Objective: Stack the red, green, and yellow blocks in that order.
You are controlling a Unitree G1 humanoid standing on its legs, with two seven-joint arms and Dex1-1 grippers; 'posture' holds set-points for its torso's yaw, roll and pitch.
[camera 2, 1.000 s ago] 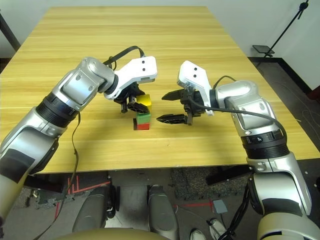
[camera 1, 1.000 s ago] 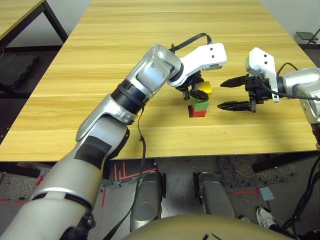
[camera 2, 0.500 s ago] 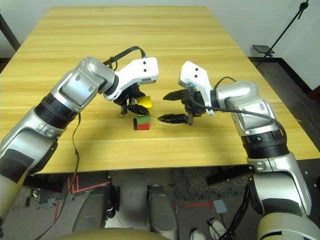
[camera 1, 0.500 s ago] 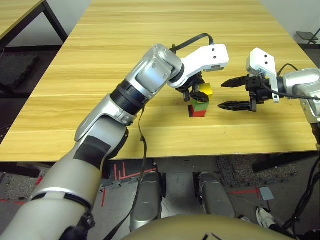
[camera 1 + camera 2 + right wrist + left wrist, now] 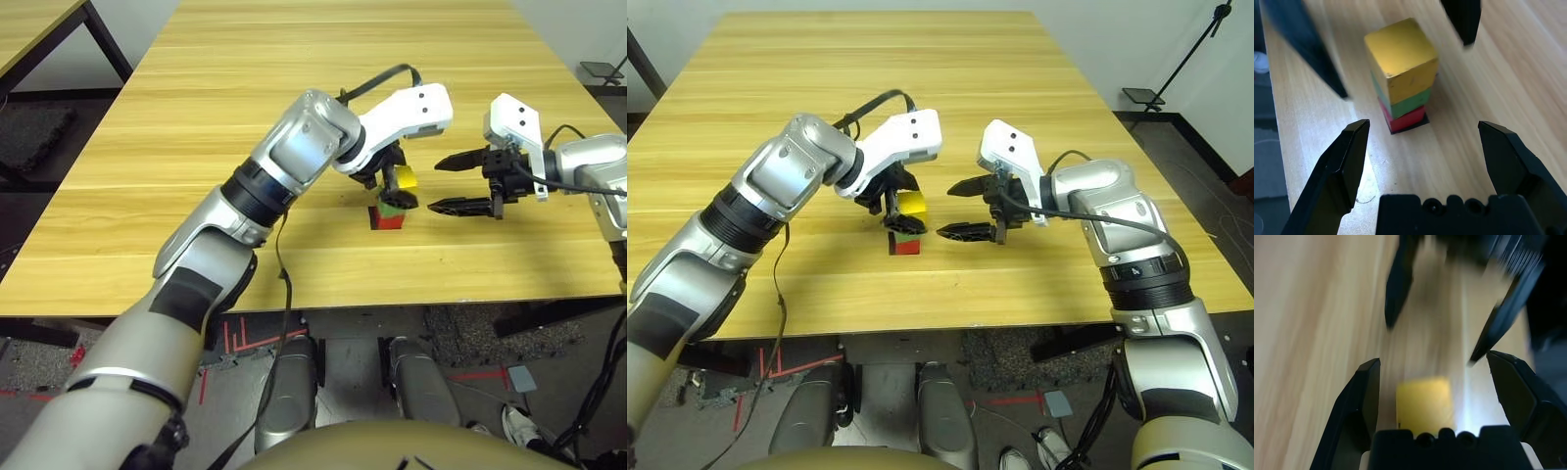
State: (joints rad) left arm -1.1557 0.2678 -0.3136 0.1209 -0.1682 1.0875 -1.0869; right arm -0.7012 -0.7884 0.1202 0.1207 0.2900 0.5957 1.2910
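The three blocks stand as one stack on a flat black square patch point(image 5: 1393, 131): the red block point(image 5: 1405, 119) at the bottom, the green block point(image 5: 1408, 103) on it, the yellow block point(image 5: 1400, 58) on top, turned slightly askew. My left gripper point(image 5: 1432, 360) is open, its fingers point(image 5: 1359, 416) on either side of the yellow block point(image 5: 1424, 404) without touching it. My right gripper point(image 5: 434, 186) hovers open just to the right of the stack point(image 5: 390, 211), pointing at it and holding nothing.
The stack stands near the middle of a light wooden table point(image 5: 245, 117), closer to the front edge. A second table's corner point(image 5: 39, 29) shows at the far left. A black cable point(image 5: 377, 78) loops over my left wrist.
My left gripper has gone from shut on the yellow block to open, leaving the block resting on the green one. The right arm has stayed still.
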